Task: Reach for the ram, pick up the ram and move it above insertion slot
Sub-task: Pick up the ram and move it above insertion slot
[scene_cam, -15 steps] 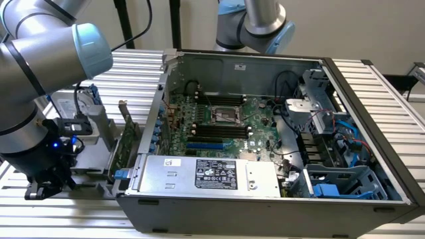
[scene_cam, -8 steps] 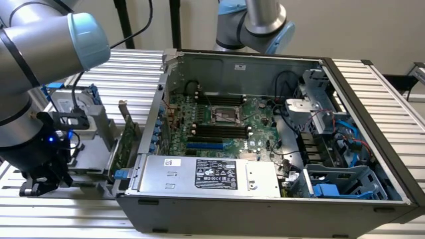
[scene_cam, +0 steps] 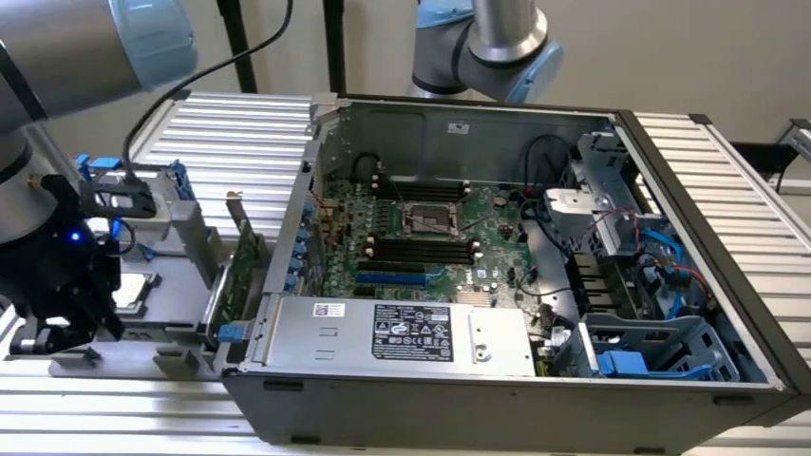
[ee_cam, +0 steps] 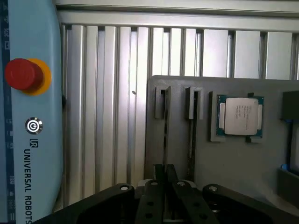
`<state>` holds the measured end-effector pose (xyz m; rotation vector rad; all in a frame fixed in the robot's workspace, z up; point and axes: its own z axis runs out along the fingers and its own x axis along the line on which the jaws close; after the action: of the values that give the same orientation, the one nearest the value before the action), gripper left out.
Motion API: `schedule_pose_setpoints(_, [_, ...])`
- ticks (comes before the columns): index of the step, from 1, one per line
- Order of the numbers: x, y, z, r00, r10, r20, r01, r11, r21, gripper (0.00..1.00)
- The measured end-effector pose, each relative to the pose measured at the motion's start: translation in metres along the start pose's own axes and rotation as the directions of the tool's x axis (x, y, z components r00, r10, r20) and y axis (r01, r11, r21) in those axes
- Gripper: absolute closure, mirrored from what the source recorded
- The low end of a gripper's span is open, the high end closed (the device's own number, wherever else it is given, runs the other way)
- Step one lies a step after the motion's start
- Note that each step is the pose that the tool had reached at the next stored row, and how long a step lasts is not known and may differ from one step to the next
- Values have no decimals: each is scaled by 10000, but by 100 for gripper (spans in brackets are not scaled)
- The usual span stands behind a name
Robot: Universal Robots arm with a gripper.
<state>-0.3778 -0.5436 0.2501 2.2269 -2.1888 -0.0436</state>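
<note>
The black two-fingered gripper [scene_cam: 61,328] [ee_cam: 166,170] hangs over a flat grey plastic holder plate [ee_cam: 224,163] lying on the ribbed aluminium table [ee_cam: 107,93]. In the wrist view its fingers [ee_cam: 159,175] are drawn close, with only a slit between them. Whether they pinch anything cannot be told. The ram [ee_cam: 164,140] seems to be the thin dark strip, seen edge-on, in the narrow holder slot straight ahead of the fingertips and in line with the slit. Its green board and chips cannot be made out. A second, similar slot lies just beside it, and beyond that, further from the gripper, a square silver processor chip [ee_cam: 240,116] sits in its own pocket. On the gripper's other side lies a pale blue control pendant [ee_cam: 28,140] with a round red button [ee_cam: 21,73]. Well apart from the gripper, towards the exterior view's right, stands the open grey computer case [scene_cam: 419,418], its green motherboard [scene_cam: 495,214] carrying the long black insertion slot rows [scene_cam: 419,249]. A green expansion card with a metal bracket [scene_cam: 243,261] stands between the gripper and the case.
</note>
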Motion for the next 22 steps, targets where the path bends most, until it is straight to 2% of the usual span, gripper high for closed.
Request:
schedule_pose_setpoints(7, [-11,-6,-322,10000,0,1,0,10000,0,86])
schedule_pose_setpoints(12, [-15,-40,-549,10000,-3,1,3,10000,1,86])
schedule_pose_setpoints(16, [-15,-116,-735,10000,-5,-1,5,10000,-1,86])
schedule_pose_setpoints(22, [-14,-295,-1012,10000,-8,1,8,10000,-9,86])
